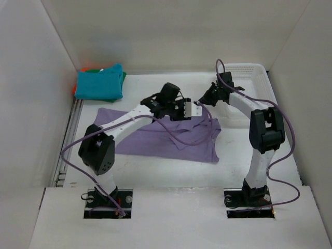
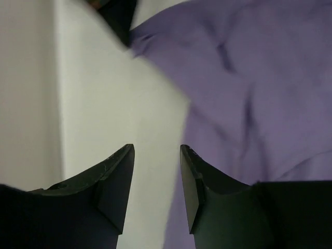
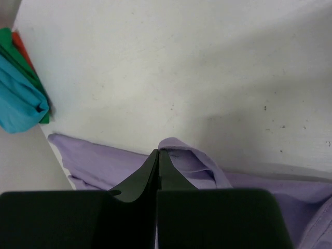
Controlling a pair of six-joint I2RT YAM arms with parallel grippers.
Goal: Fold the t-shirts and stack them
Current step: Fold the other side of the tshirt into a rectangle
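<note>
The left gripper (image 2: 155, 176) hangs partly open with nothing between its jaws; bare white desk (image 2: 104, 104) shows in the gap and ahead of it. The lavender shirt (image 2: 259, 93) lies just beside this gripper on its right-hand finger's side, and its edge runs up and across in front of the tips. The right gripper (image 3: 158, 163) is fully closed, its tips pressed together. They sit against a raised fold at the lavender shirt's edge, but I cannot tell whether any cloth is pinched. The rest of that shirt spreads flat on the desk to both sides of the closed tips. Well apart from the right gripper, ahead and off to the left in its wrist view, the teal shirt (image 3: 18, 104) lies folded on top of the green shirt (image 3: 6, 41) and the orange shirt (image 3: 22, 44).
</note>
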